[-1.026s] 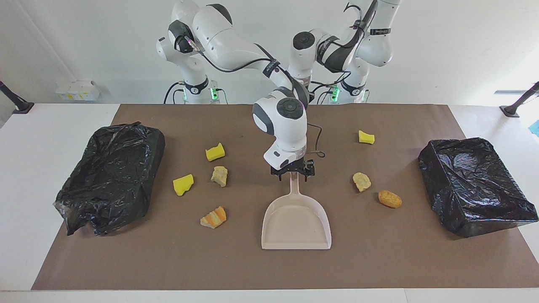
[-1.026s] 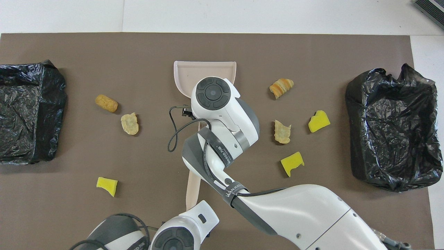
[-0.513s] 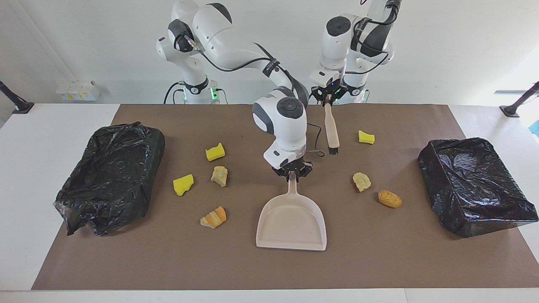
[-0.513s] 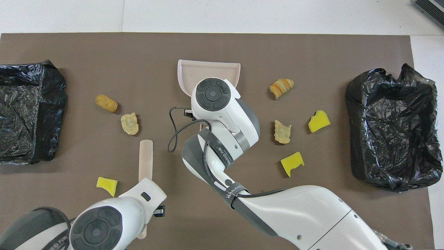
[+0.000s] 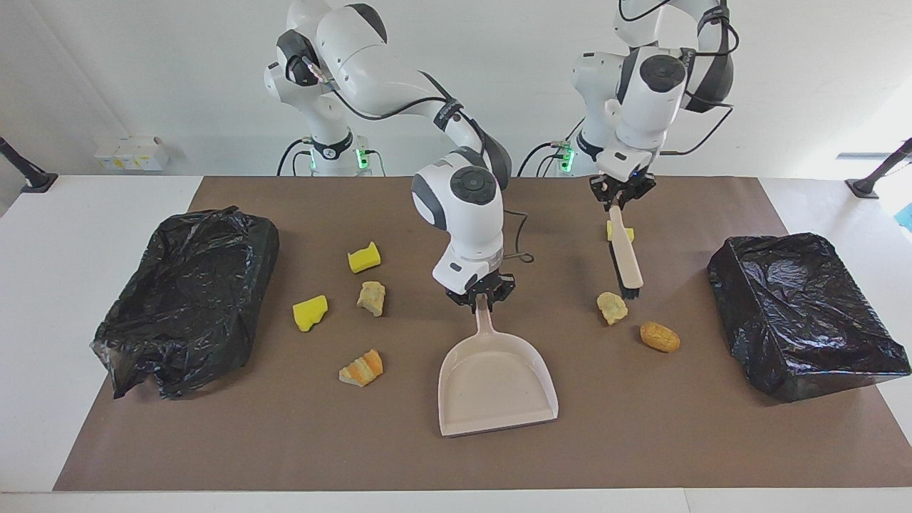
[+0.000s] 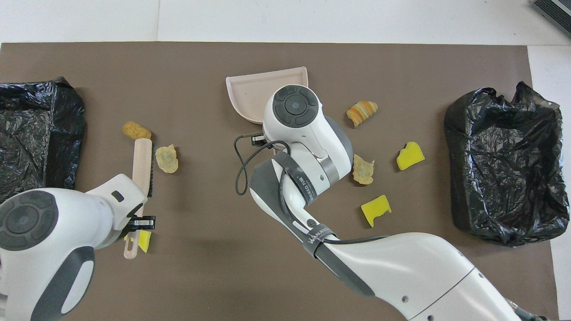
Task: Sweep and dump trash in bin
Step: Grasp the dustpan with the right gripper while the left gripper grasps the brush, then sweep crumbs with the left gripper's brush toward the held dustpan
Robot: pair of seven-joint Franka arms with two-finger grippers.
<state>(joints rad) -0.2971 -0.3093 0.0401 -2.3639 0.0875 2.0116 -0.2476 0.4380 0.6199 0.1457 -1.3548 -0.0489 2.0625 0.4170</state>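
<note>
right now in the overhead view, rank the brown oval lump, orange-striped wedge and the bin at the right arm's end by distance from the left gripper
From the left gripper:
1. Brown oval lump, beside the brush head.
2. Orange-striped wedge, next to the dustpan.
3. Black-bagged bin, at the right arm's end.

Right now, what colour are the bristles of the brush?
Black; the brush itself is beige. The facing view shows it best.

Bright, even light fills both views, and everything is in sharp focus. Shadows under the scraps and the dustpan (image 5: 496,385) are soft and short. The black bin bags (image 5: 805,313) show patchy white glare on their wrinkles.
</note>
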